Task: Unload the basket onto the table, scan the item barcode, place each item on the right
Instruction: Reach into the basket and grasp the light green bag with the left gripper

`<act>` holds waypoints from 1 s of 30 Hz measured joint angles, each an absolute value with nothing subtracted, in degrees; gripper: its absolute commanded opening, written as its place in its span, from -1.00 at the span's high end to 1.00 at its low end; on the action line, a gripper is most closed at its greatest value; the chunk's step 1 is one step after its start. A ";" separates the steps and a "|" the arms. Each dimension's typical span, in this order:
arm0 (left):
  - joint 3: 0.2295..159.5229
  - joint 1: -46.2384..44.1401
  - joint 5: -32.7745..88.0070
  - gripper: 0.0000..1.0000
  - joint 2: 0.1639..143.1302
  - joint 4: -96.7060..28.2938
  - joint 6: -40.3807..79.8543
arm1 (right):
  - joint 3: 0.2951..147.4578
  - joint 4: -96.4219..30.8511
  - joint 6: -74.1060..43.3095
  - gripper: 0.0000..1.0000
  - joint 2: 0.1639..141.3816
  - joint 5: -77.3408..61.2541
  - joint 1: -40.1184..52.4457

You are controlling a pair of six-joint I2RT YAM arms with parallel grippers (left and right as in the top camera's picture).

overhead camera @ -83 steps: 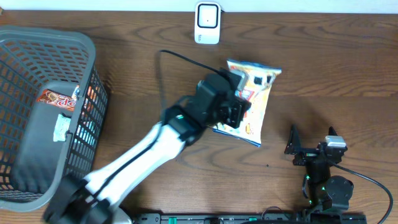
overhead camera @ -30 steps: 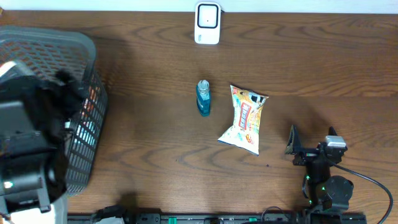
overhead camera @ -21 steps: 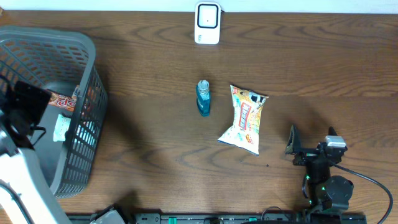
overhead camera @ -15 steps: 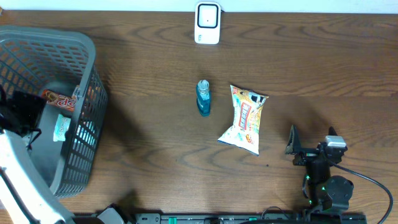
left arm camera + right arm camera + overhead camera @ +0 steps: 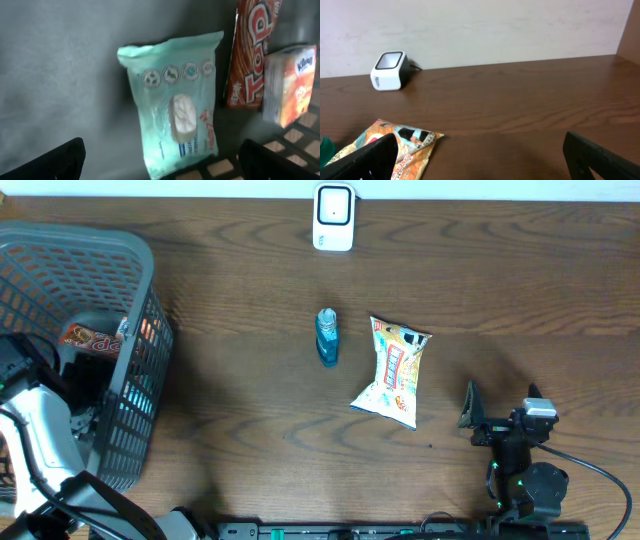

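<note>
Overhead: shows a grey basket at the left of the table, with the left arm reaching down into it. Shows the scanner upright at the far edge, well apart from the basket. Near mid-table, a blue bottle lying just beside a chips bag, not touching. At the near right, the right gripper parked on its base, jaws apart, holding nothing. Left wrist: looks straight down at the basket floor, with the left gripper above a mint-green wipes pack, jaws spread wide to either side of it and not touching it. Wipes pack lying flat, label flap up, a red snack pack just beside it and a tissue box against the mesh wall. Right wrist: looks across the table past wide-open fingers to the chips bag close by and the scanner against the wall.
</note>
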State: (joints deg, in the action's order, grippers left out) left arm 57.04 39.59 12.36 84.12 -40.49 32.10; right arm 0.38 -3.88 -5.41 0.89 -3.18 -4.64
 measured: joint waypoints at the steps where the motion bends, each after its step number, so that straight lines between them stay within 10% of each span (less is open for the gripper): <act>1: 56.34 39.59 12.38 -0.96 84.14 -39.51 32.10 | 0.38 -3.84 -5.41 -0.98 0.89 -3.18 -4.64; 16: 51.13 39.66 17.58 -0.95 91.37 -26.57 31.44 | 0.38 -3.86 -5.39 -0.98 0.89 -3.18 -4.64; 30: 54.70 39.77 23.88 0.84 98.63 -25.21 26.70 | 0.38 -3.86 -5.39 -0.99 0.89 -3.18 -4.64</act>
State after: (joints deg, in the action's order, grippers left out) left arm 54.70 39.77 23.88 98.63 -25.21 26.70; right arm 0.38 -3.86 -5.39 0.89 -3.18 -4.64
